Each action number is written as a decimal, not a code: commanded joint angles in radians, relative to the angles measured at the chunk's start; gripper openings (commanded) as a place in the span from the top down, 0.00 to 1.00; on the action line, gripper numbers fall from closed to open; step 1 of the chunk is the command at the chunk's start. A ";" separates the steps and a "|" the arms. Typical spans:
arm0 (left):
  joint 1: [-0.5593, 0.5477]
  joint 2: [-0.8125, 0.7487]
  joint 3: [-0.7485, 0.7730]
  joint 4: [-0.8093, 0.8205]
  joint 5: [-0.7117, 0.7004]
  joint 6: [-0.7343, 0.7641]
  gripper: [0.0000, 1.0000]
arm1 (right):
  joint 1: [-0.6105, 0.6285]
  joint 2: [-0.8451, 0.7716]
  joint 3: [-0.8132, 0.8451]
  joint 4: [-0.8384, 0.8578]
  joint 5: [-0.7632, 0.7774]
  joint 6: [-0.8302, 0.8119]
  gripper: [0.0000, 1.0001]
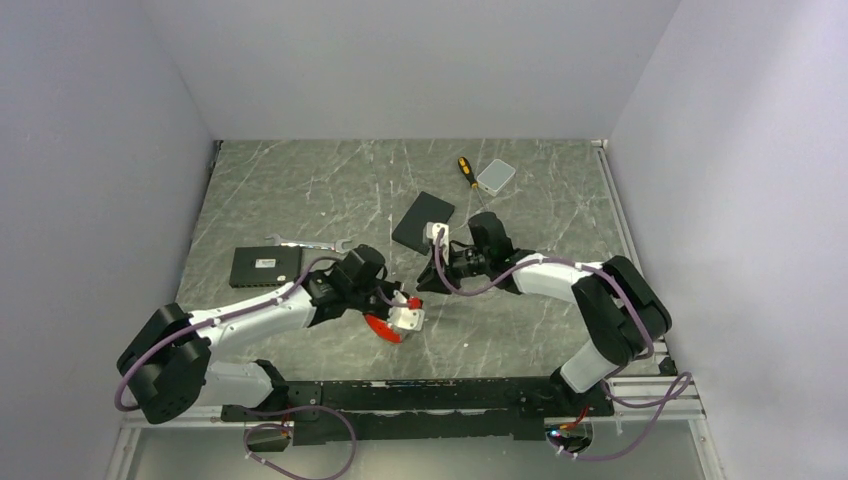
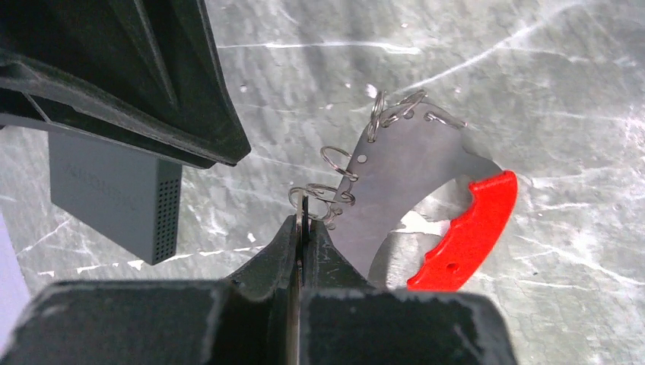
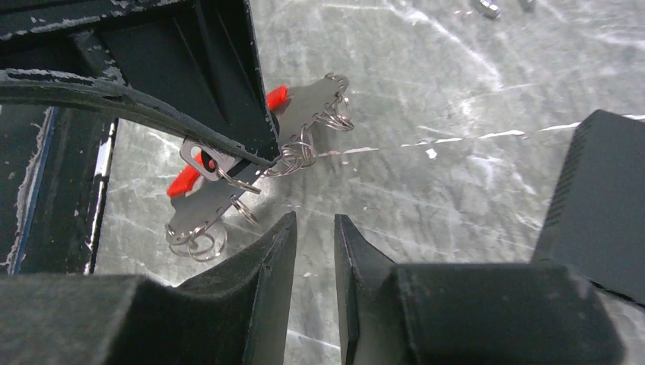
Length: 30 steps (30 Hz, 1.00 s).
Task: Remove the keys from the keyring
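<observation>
Finding: your left tool [image 2: 303,225] was closed tight on a thin flat metal piece, seen edge-on. From the holed tab showing past its finger in the right wrist view, I judged this to be the silvery key [image 3: 199,154]. Your right tool [image 3: 314,228] had its jaws a narrow gap apart with nothing between them, and it hovered just beside the work.

Location: the keyring [image 2: 414,171] hung off the held key near the front middle of the counter [image 2: 532,76], with its red part away from the grip. Whether it touched the counter could not be told. Small wire rings [image 2: 335,161] lined its grey edge, and one sat right at the left fingertips. The black-headed key could not be made out.

Step in hand, as I judged it, was freeing the held key from its wire ring.

Recommendations:
- You should have kept the left grip firm and level, as the key was the only support.
- The right jaws needed no widening before the approach, because the gap looked wide enough for the grey plate.
- The right tool belonged on the grey plate close beside that wire ring, not on the red end, so the loop could not swing.
- You were better off working the key round the coil than pulling straight, since a straight pull risked bending the ring or losing the grip.
</observation>
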 commanded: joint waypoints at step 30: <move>0.063 0.140 0.476 -0.315 -0.082 -0.348 1.00 | -0.174 -0.210 0.300 -0.482 -0.069 0.098 0.75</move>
